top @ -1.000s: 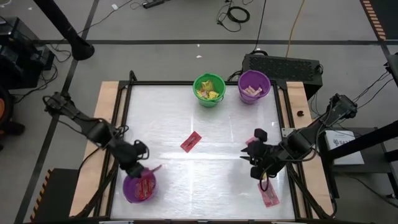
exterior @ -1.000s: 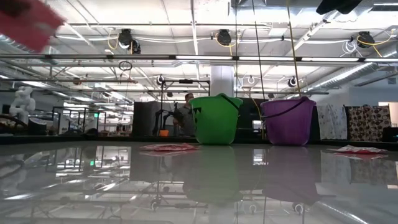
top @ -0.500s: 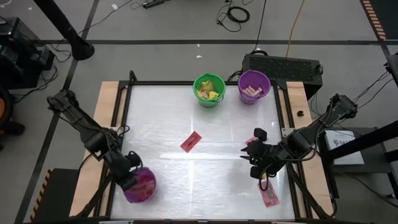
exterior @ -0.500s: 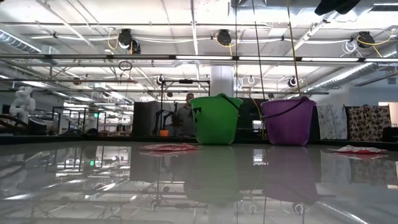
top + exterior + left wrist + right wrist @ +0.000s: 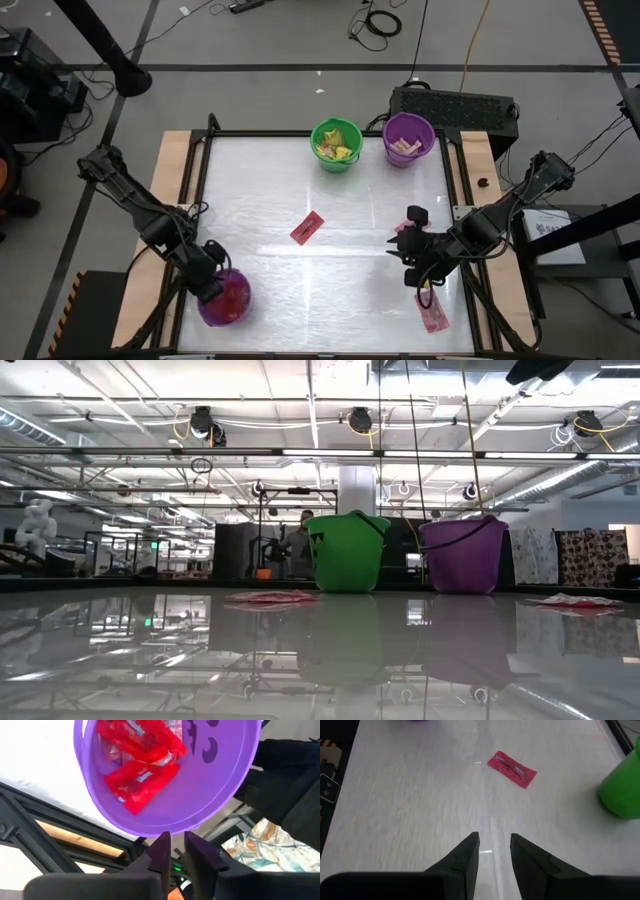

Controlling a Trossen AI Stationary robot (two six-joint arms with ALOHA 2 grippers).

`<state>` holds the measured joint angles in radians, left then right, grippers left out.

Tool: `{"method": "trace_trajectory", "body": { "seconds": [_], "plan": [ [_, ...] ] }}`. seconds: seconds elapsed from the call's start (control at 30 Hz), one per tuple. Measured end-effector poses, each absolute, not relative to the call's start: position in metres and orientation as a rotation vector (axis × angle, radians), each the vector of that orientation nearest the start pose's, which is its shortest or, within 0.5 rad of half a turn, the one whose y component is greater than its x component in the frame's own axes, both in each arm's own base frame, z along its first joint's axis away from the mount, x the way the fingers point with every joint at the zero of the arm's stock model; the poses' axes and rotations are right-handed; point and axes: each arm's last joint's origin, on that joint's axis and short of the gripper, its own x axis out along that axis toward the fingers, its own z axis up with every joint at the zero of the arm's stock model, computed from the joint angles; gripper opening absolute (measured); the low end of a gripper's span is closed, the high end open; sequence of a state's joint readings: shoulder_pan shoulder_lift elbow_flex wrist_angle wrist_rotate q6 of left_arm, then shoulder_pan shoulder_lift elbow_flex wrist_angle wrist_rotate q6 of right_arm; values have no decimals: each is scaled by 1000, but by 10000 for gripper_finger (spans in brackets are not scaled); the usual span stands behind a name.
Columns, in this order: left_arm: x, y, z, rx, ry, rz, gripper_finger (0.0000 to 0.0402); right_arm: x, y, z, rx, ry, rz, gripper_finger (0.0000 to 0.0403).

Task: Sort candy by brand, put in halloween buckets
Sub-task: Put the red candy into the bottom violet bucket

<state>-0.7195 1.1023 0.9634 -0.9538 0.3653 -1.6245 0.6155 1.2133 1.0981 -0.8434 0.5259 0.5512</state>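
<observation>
High view: the left gripper (image 5: 212,291) is hanging at the lower left of the frame, right over the rim of the near purple bucket (image 5: 224,301), and its fingers are too small here to judge. The right gripper (image 5: 412,252) is sitting right of centre, just above a pink packet (image 5: 431,312) near the bottom edge. Another red packet (image 5: 307,228) is lying mid-table, well left of that gripper. At the top, the green bucket (image 5: 336,144) and the far purple bucket (image 5: 408,138) are standing side by side, both holding candy.

Low view: the green bucket and its purple neighbour are showing centre and right. Two flat packets are lying on the glossy table (image 5: 150,650), one left of the green bucket, one at far right. Neither gripper is clearly showing.

Left wrist view: the fingers (image 5: 160,853) are standing slightly apart, gripping nothing, just outside the purple bucket's wall. Red packets (image 5: 140,784) are lying inside it, and the bucket's top is cut off.

Right wrist view: the fingers (image 5: 470,851) are parted and empty. The red packet is lying well ahead; the green bucket is cut off at the right edge.
</observation>
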Motion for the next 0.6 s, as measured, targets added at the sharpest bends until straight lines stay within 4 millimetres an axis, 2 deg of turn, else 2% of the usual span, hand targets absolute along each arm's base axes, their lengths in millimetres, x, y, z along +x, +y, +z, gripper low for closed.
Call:
{"method": "trace_trajectory", "body": {
  "seconds": [0.23, 0.33, 0.43, 0.6],
  "plan": [
    [143, -133, 280, -1132, 1579, 196, 106, 196, 121, 305, -21, 806, -133, 105],
    [149, -129, 281, -1169, 1541, 198, 122, 192, 119, 304, 19, 846, -147, 105],
    [158, -122, 283, -1217, 1479, 202, 130, 184, 112, 307, 90, 904, -126, 105],
    [181, -103, 288, -1240, 1305, 119, 132, 159, 95, 313, 155, 967, -216, 105]
  ]
}}
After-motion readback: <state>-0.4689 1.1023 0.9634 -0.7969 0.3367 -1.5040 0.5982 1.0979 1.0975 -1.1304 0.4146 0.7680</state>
